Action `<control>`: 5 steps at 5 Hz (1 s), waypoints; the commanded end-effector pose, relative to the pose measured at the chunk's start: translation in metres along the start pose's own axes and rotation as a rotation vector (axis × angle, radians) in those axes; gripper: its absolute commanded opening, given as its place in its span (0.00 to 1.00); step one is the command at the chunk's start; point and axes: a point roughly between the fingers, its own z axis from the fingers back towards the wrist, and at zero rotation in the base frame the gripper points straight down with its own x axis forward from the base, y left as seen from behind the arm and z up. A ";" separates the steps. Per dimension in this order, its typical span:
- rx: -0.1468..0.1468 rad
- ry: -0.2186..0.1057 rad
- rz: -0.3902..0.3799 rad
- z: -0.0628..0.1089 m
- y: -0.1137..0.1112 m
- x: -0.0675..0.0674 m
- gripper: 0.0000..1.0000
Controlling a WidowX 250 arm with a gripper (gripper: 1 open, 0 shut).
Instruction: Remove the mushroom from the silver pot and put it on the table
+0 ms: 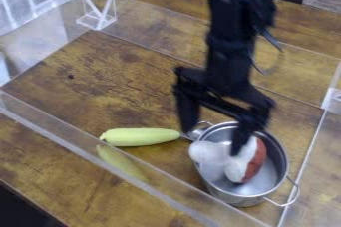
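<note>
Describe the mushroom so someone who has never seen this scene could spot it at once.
On the brown wooden table, look toward the near right for the round silver pot. The mushroom lies inside it: fat white stem, reddish-brown cap, unlike the long yellow-green vegetable lying outside the pot.

The table (80,82) below me is brown wood grain with dark knots, edged by clear acrylic walls (67,136). Directly on it sits the silver pot (246,176), toward the near right, with a small wire loop handle at its near edge. A long yellow-green vegetable (140,136) lies flat just left of the pot.
</note>
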 end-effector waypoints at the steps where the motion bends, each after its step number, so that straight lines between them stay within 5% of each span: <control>1: -0.018 -0.088 0.008 0.020 -0.025 0.007 1.00; 5: -0.011 -0.079 0.165 0.021 -0.026 0.027 1.00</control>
